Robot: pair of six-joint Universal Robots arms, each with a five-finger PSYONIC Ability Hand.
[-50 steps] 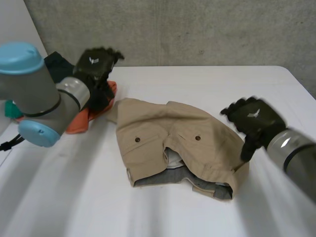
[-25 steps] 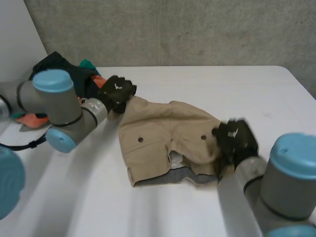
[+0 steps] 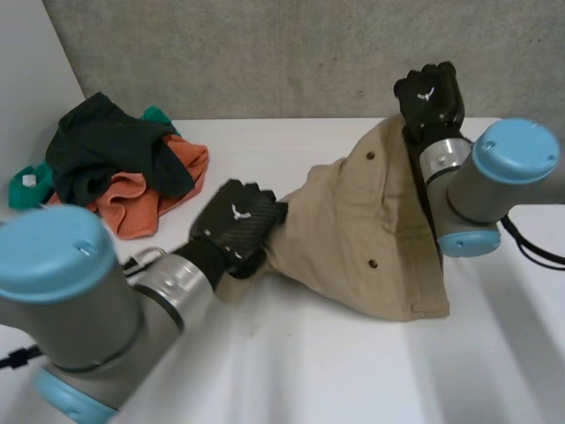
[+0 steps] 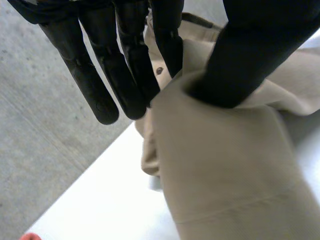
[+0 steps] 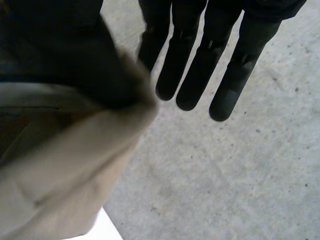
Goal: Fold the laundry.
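smooth white rectangular table top (image 3: 309,371), rough grey concrete wall (image 3: 291,53) right behind its far edge, plain white panel (image 3: 22,79) at left, soft even light

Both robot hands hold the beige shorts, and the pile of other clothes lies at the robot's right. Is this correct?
No: the pile lies at the robot's left, as the head view shows. The left robot hand and right robot hand do hold the shorts.

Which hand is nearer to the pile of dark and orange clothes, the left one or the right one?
Left. The left hand grips the beige shorts just beside the pile; the right hand holds the shorts' other end up, much farther from the pile.
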